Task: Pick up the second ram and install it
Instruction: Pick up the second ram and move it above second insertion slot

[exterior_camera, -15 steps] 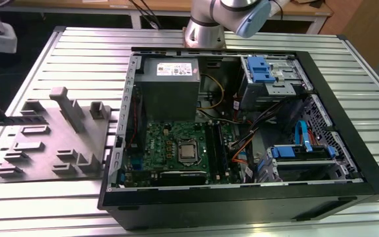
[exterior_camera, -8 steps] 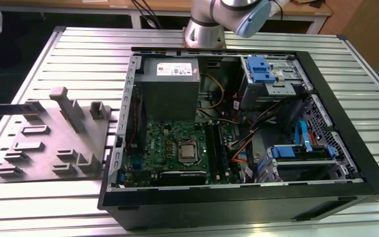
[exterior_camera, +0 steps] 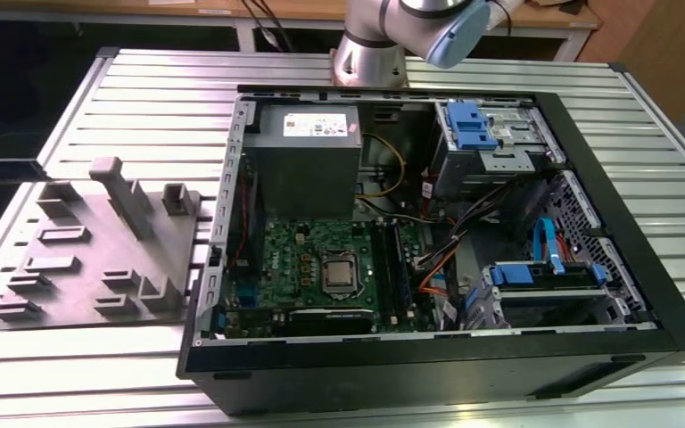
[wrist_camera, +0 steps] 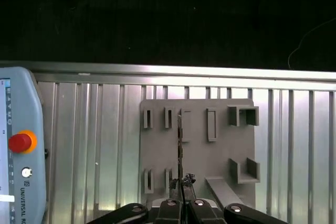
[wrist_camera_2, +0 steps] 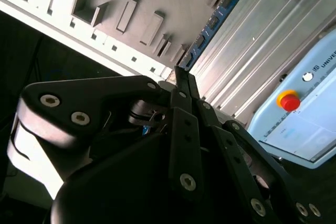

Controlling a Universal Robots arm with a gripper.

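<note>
In the exterior view, your tray [exterior_camera: 81, 299] sat on the counter [exterior_camera: 438, 67] beside the open computer [exterior_camera: 634, 276].

In the second wrist view, the claw [wrist_camera_2: 181, 80] was closed on the memory stick [wrist_camera_2: 212, 22], gripping one end.

In the first wrist view, the stick ran edge-on in front of the tray.

I judged it light, stiff and fragile, best held by its edges.

Second ram [wrist_camera: 180, 140] edge-on in the gripper [wrist_camera: 181, 186], over grey tray [wrist_camera: 220, 156].

arm [exterior_camera: 438, 27]: cut off at the far edge, exterior view | second ram [wrist_camera_2: 212, 22]: one end hidden in the gripper [wrist_camera_2: 181, 77] tips, second wrist view | box with red button [wrist_camera: 18, 145]: cut off at the edge, both wrist views
</note>
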